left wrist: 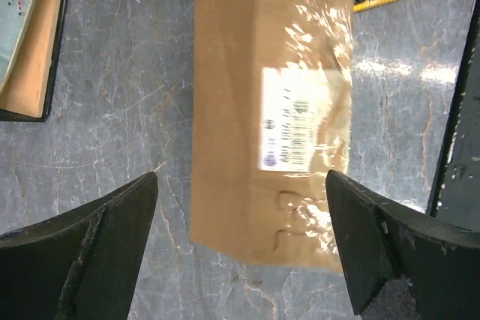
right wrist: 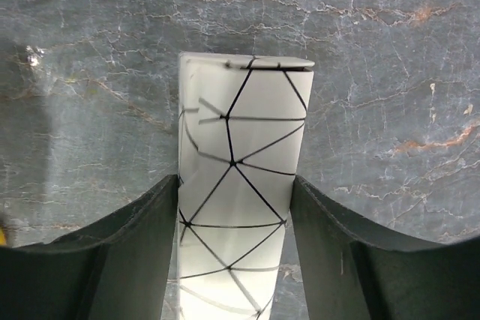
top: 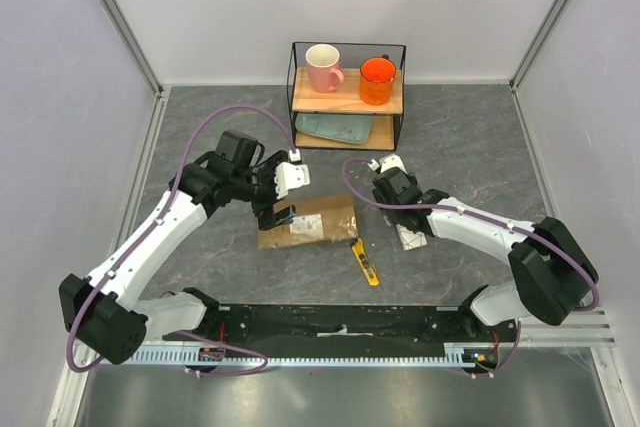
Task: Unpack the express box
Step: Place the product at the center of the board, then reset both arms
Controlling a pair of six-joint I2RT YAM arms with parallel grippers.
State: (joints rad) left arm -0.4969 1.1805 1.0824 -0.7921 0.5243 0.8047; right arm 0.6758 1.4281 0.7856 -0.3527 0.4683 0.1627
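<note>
The express box (top: 307, 221) lies flat on the bench (top: 460, 147) beneath the left end effector (left wrist: 241, 181), which hovers spread wide, a yellow utility knife (top: 365, 262) lies between the 2 end effectors, and the right end effector (right wrist: 234, 185) pinches a white patterned box (right wrist: 240, 125), a wire rack (top: 345, 105) beyond both.

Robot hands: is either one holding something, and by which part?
The right hand grips the white patterned box by its two opposite sides. The left hand is open above the express box, holding nothing.
</note>
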